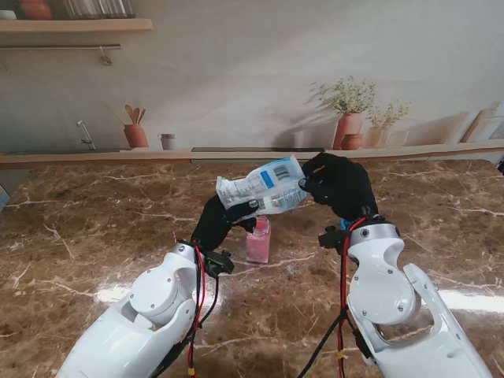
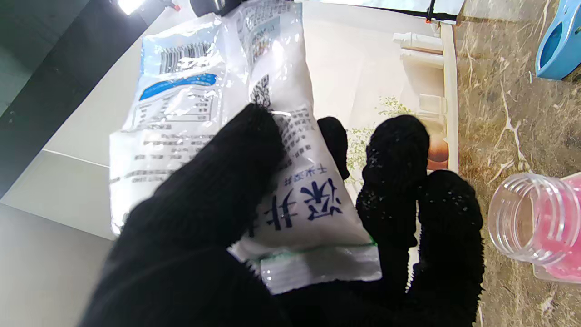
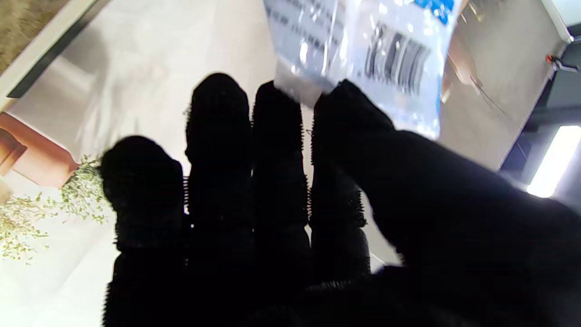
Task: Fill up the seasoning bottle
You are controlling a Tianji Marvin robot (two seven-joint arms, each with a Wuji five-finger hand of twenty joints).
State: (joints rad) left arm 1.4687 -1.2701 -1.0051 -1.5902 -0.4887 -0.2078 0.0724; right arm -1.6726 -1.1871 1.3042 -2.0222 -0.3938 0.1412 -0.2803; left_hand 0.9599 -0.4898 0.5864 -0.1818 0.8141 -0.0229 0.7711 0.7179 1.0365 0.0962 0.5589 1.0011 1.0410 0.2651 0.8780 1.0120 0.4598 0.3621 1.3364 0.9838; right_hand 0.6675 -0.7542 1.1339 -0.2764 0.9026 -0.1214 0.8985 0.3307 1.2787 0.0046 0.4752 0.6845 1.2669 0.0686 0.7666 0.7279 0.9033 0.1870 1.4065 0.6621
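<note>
Fingers of both black-gloved hands — left hand [image 1: 216, 223], right hand [image 1: 340, 186] — grasp the clear plastic seasoning bag [image 1: 262, 186], lengthwise left-to-right, above the open pink seasoning bottle [image 1: 258, 240].

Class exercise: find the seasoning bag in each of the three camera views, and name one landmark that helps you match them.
Stand view: seasoning bag at centre, held between both hands over the table.
Left wrist view: fills the middle, behind the left hand.
Right wrist view: one barcode corner beyond the right hand.
Shared landmark: the bag's barcode.
</note>
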